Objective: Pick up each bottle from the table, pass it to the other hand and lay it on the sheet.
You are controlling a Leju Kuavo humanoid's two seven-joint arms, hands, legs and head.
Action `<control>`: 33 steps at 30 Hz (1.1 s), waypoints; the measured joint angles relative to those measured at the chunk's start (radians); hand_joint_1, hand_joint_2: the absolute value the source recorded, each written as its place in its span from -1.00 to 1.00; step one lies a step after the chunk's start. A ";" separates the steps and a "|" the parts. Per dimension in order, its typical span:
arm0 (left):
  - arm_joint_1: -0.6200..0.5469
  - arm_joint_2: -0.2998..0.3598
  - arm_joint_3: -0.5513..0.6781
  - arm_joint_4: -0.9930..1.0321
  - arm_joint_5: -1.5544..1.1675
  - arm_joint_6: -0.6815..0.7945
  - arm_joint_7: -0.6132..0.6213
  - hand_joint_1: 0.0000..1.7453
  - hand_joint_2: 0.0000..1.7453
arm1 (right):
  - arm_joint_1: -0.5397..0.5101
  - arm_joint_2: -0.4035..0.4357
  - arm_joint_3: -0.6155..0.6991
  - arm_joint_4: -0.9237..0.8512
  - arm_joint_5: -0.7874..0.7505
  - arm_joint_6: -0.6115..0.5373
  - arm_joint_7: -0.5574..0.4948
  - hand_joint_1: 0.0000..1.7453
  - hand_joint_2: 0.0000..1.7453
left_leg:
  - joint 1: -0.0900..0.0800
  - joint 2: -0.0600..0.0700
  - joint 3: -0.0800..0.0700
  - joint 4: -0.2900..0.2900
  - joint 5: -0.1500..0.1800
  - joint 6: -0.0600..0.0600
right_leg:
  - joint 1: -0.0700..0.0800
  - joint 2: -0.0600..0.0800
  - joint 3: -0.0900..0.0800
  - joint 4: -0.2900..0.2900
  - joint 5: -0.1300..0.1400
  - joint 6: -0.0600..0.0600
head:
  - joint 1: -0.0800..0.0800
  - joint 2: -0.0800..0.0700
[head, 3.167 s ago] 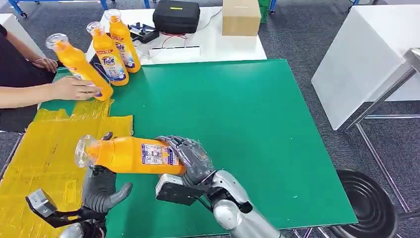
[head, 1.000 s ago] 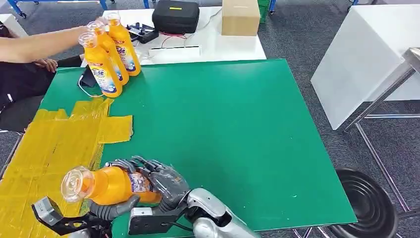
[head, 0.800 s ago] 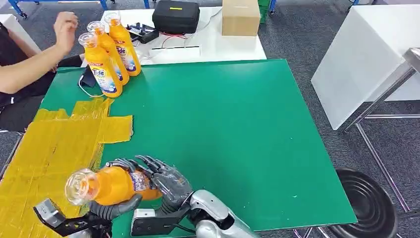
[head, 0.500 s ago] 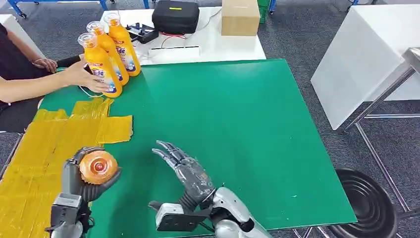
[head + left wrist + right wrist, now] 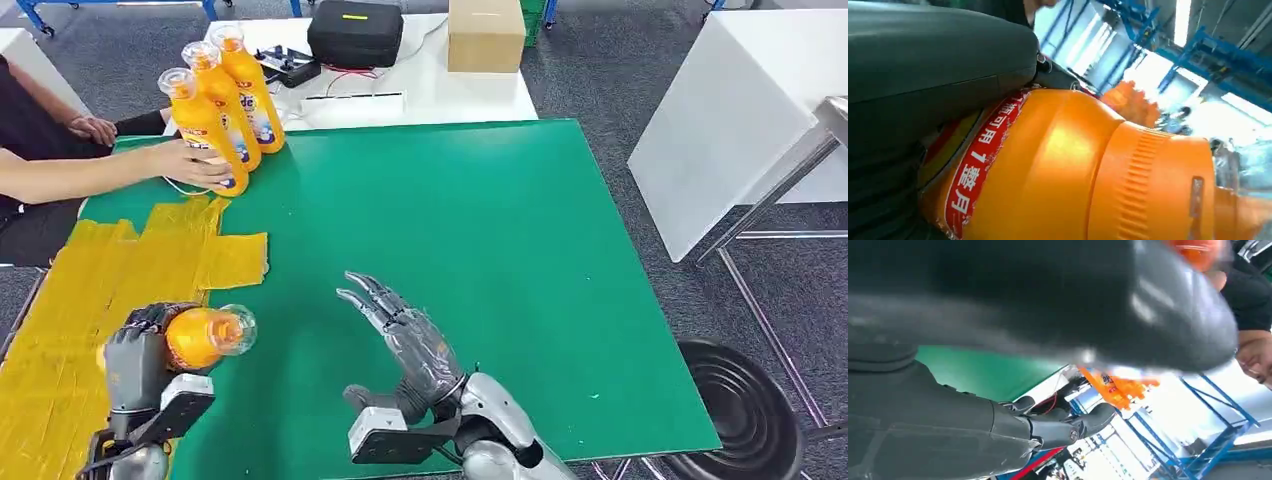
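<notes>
from the head view, your left hand (image 5: 140,352) is wrapped around the orange bottle (image 5: 205,336) above the near part of the yellow sheet (image 5: 100,300), close to the sheet's edge where it meets the green tabletop (image 5: 480,250). the bottle's clear cap points toward the tabletop's middle, to the right and tipped slightly up, so its long axis runs roughly crosswise; the fingers hide most of the body, and only the shoulder, neck and cap show. your right hand (image 5: 405,335) hangs over the green tabletop, palm facing left, fingers spread and holding nothing, well apart from the bottle. at the far left corner three upright bottles (image 5: 225,95) stand close together, and a person's hand (image 5: 195,165) rests against the nearest one. behind them, a black case (image 5: 355,32) and a cardboard box (image 5: 486,35) sit on a white table (image 5: 440,90).

in the left wrist view, you're looking along the held bottle (image 5: 1073,170): orange body with a red label of white characters, ribbed collar, and the cap end cut off at the frame edge. the grey thumb (image 5: 933,65) presses along the bottle's side.

in the right wrist view, the right hand's thumb (image 5: 1038,300) is blurred and blocks much of the frame; dark fingers (image 5: 1063,422) stretch out straight over the green tabletop (image 5: 983,370), holding nothing. the distant bottles (image 5: 1113,382) are smeared and hard to make out.
</notes>
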 measured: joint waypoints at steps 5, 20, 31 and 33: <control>-0.071 0.059 -0.064 0.190 -0.352 -0.022 0.267 1.00 1.00 | -0.005 -0.010 0.000 -0.011 -0.016 0.010 0.013 -1.00 -1.00 | 0.000 0.000 0.000 0.000 0.000 0.000 | 0.000 0.000 0.000 0.000 0.000 0.000 | 0.001 0.000; -0.311 0.143 -0.172 0.617 -0.455 -0.015 0.338 -1.00 -1.00 | -0.040 -0.016 0.001 -0.011 -0.030 0.041 0.025 -1.00 -1.00 | 0.000 -0.008 0.020 -0.002 -0.004 -0.001 | -0.002 -0.008 0.024 0.000 -0.004 -0.005 | 0.000 0.000; -0.205 0.197 -0.112 0.575 -0.266 0.008 0.146 -1.00 -1.00 | -0.075 0.066 0.035 0.030 -0.032 0.034 0.050 -1.00 -1.00 | 0.002 -0.006 0.016 -0.002 0.004 -0.006 | 0.001 -0.007 0.017 0.003 0.000 -0.007 | 0.000 0.000; -0.190 0.199 -0.100 0.563 -0.255 0.012 0.134 -1.00 -1.00 | -0.084 0.074 0.041 0.040 -0.033 0.032 0.051 -1.00 -1.00 | 0.001 -0.006 0.016 -0.002 0.004 -0.006 | 0.000 -0.007 0.017 0.003 0.000 -0.007 | 0.000 0.000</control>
